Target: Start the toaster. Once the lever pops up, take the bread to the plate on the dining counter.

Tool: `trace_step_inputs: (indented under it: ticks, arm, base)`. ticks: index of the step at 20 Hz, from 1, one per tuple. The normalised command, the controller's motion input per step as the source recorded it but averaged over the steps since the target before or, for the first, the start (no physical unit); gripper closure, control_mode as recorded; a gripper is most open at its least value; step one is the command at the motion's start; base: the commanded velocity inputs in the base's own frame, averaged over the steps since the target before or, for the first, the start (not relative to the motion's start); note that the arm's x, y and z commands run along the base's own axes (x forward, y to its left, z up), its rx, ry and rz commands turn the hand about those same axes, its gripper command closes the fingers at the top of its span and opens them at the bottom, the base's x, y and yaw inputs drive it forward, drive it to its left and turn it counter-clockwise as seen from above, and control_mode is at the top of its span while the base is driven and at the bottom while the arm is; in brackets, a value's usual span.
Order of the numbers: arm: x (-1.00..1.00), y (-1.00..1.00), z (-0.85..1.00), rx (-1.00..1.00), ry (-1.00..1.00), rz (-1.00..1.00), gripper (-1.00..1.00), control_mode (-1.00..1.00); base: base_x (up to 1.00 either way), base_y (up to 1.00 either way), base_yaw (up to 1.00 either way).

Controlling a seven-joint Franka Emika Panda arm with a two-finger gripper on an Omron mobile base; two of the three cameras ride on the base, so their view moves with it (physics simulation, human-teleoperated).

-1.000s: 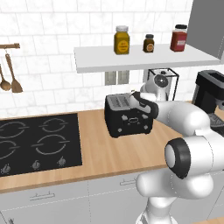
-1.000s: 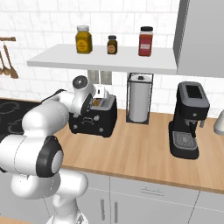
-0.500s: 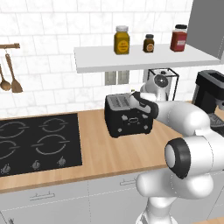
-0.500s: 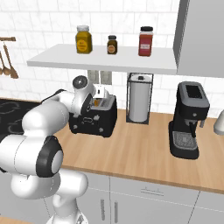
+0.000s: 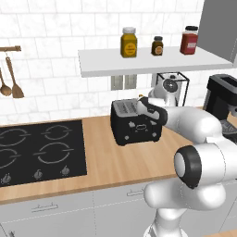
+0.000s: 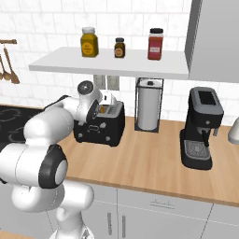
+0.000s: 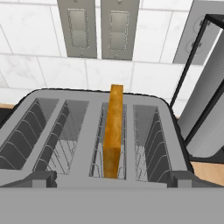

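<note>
Gripper [image 7: 112,179] hangs right over the front edge of the toaster [image 5: 134,121], fingers spread as wide as they go, nothing between them. In the hand view the two dark fingertips [image 7: 39,178] sit at either end of the toaster's near rim, well apart, not touching the bread.

Toaster top has four slots with wire racks. The bread [image 7: 113,131] stands on edge in the third slot from the left in the hand view, golden crust facing the camera, its top sticking up above the slot. The other three slots are bare.

From the right base view the arm's wrist covers the near left part of the toaster [image 6: 100,126]; a bit of the slice [image 6: 104,109] shows by the hand, probably its upper edge, too small to be sure.

Toaster sits on the wooden worktop [image 5: 120,155], toward the back near the tiled wall. Black hob [image 5: 39,152] is to its left, apart from it. To its right stands a paper towel roll in a black wire holder [image 6: 148,105], close by, then the black coffee machine [image 6: 201,127] further right.

Behind the toaster, two grey wall switches [image 7: 98,28]. Above, a white shelf [image 6: 112,63] carries three jars: yellow [image 6: 88,42], small dark [image 6: 119,47], red [image 6: 155,45]. Wooden utensils [image 5: 11,85] hang on the wall at far left.
</note>
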Motion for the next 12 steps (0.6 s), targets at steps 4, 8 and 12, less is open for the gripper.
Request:
trace_step_inputs:
  ticks: [4, 8, 12]
  arm:
    - [0.13, 0.0, -0.05, 0.0, 0.0, 0.0, -1.0, -1.0]
    - [0.15, 0.0, -0.13, 0.0, 0.0, 0.0, -1.0, -1.0]
    - [0.16, 0.0, -0.2, 0.0, 0.0, 0.0, -1.0, -1.0]
  base:
    - [0.0, 0.0, 0.0]
    - [0.0, 0.0, 0.0]
    - [0.0, 0.0, 0.0]
